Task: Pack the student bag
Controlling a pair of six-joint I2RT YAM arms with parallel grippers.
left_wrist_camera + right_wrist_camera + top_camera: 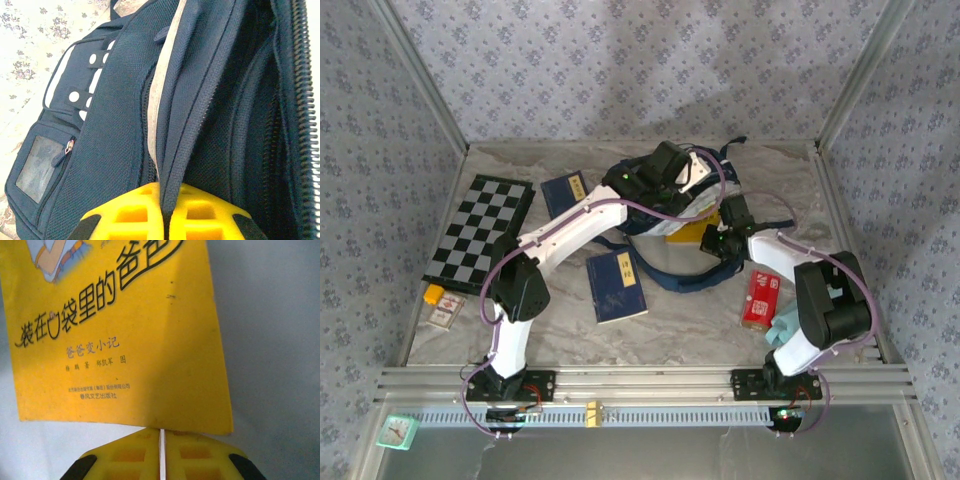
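Left pincer [680, 180] on top of the student bag [638, 224] at the back middle of the table [705, 322], right pincer [716, 230] just beside it, close up, left one pinching the bag's zip edge, right one nearly shut at the bottom edge of a yellow book [125, 340]

L fingers [125, 217] clamped, R fingers [127, 456] nearly shut.

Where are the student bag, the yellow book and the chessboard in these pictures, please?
student bag [115, 150], left wrist view, navy mesh panel.
yellow book [150, 340], right wrist view, cover below the title.
chessboard [480, 229], top external view, middle squares.
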